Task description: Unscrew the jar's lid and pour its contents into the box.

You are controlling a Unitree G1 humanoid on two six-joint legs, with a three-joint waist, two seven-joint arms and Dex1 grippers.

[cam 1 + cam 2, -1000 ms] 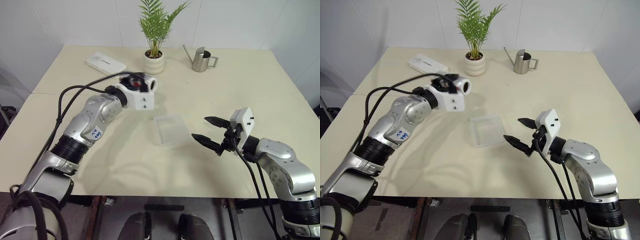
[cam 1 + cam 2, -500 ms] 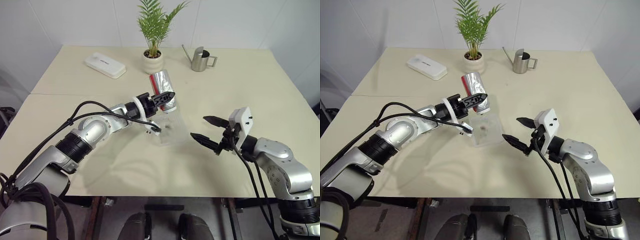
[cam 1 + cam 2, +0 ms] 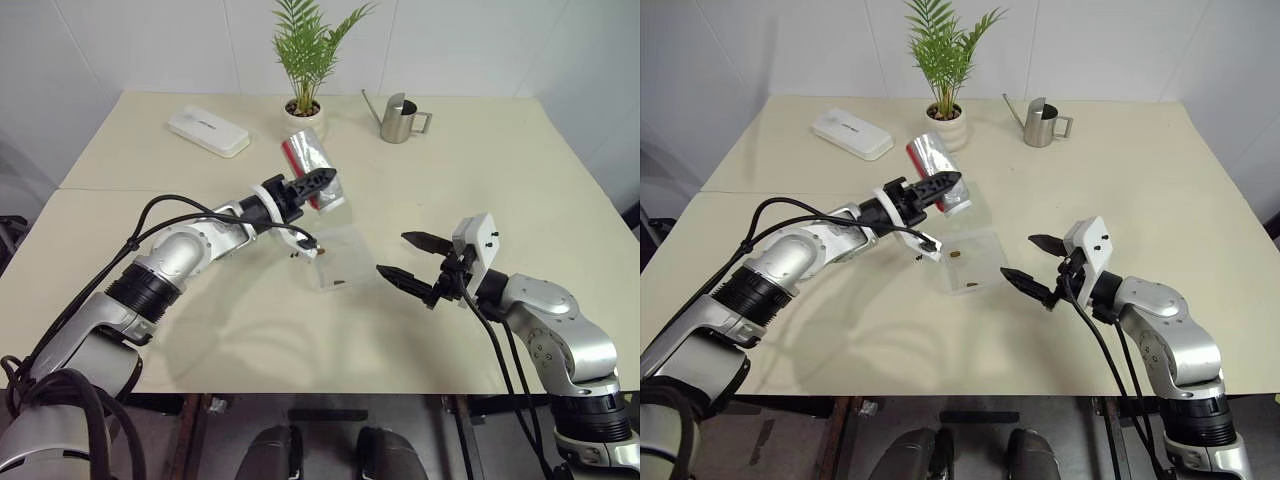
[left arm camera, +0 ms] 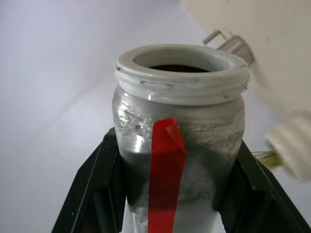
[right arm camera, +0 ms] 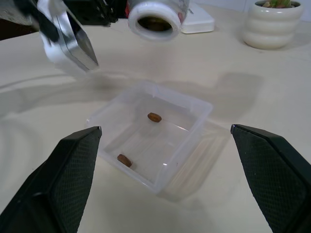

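a moment ago the left gripper (image 3: 318, 184) held the jar (image 3: 309, 166) back beside its wrist, and now it has swung it over and tipped it mouth-down above the box (image 5: 151, 141), so the pour looks about done, with two brown bits (image 5: 154, 117) already lying in the tray. the jar, clamped between the left fingers, is shiny silver with a red strip down its side and a white threaded rim, lid off. the right gripper (image 3: 412, 261) waits spread wide and empty just beside the box.

One jar (image 3: 933, 177), one box (image 5: 151, 141), two brown bits (image 5: 154, 117) lying inside, one watering can (image 3: 401, 117), one plant (image 3: 308, 60).
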